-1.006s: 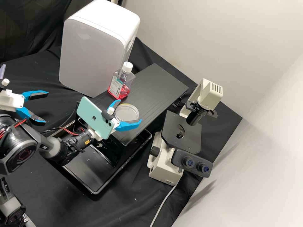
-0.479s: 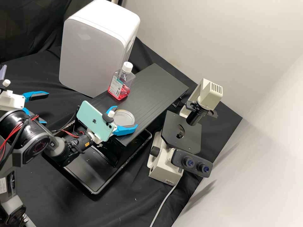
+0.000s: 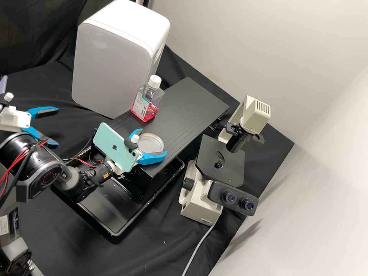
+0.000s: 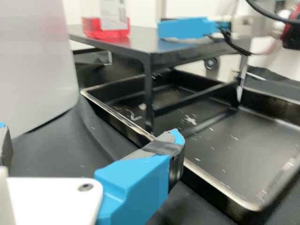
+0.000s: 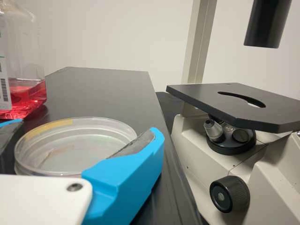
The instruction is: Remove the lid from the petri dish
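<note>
A clear petri dish (image 3: 150, 142) with its lid on rests near the front corner of the raised black platform (image 3: 184, 111). My right gripper (image 3: 152, 145) is shut on the lid, one blue finger on each side of the rim. In the right wrist view the dish (image 5: 70, 145) lies between the fingers of the right gripper (image 5: 79, 133), and the near fingertip (image 5: 145, 140) touches the lid's edge. My left gripper (image 3: 50, 126) hangs open and empty over the bench at the far left. The left wrist view has the left gripper (image 4: 84, 145) beside the black tray (image 4: 225, 140).
A bottle of red liquid (image 3: 147, 100) stands on the platform behind the dish. Farther back is a large white box (image 3: 115, 53). A microscope (image 3: 226, 161) stands to the right of the platform. A shallow black tray (image 3: 115, 207) lies under and in front of it.
The right gripper has moved down with the petri dish, which shifted slightly toward the platform's front corner. The right arm's elbow swung in; the left gripper rose a little.
</note>
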Controlling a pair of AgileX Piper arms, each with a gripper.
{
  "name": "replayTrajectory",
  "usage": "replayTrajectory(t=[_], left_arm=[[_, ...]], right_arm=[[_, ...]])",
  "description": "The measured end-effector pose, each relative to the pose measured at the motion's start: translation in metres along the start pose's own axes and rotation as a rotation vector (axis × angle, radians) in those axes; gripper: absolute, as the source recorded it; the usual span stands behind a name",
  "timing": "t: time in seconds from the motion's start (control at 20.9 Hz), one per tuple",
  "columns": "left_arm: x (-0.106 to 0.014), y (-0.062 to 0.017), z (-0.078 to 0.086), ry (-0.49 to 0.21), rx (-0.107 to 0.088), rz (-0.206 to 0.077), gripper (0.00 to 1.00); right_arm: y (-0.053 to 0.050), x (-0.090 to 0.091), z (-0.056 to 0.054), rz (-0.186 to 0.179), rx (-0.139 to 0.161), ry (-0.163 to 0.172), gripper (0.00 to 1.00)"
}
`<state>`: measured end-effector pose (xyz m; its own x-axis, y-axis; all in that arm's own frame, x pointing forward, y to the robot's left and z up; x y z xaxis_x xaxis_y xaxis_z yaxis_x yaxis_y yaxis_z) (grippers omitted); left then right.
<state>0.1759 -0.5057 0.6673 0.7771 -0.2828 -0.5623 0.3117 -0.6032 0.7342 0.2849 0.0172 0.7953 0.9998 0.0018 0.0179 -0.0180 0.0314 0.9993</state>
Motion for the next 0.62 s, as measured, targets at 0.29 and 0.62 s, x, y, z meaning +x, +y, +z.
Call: replayTrajectory(t=[0.29, 0.62], left_arm=[[-0.004, 0.0151, -0.007, 0.013, -0.002, 0.064, 1.0], [-0.003, 0.0152, -0.008, 0.016, -0.002, 0.064, 1.0]], right_arm=[[0.0, 0.0, 0.0, 0.0, 0.0, 0.0, 0.0], [-0.001, 0.001, 0.001, 0.005, -0.001, 0.004, 1.0]])
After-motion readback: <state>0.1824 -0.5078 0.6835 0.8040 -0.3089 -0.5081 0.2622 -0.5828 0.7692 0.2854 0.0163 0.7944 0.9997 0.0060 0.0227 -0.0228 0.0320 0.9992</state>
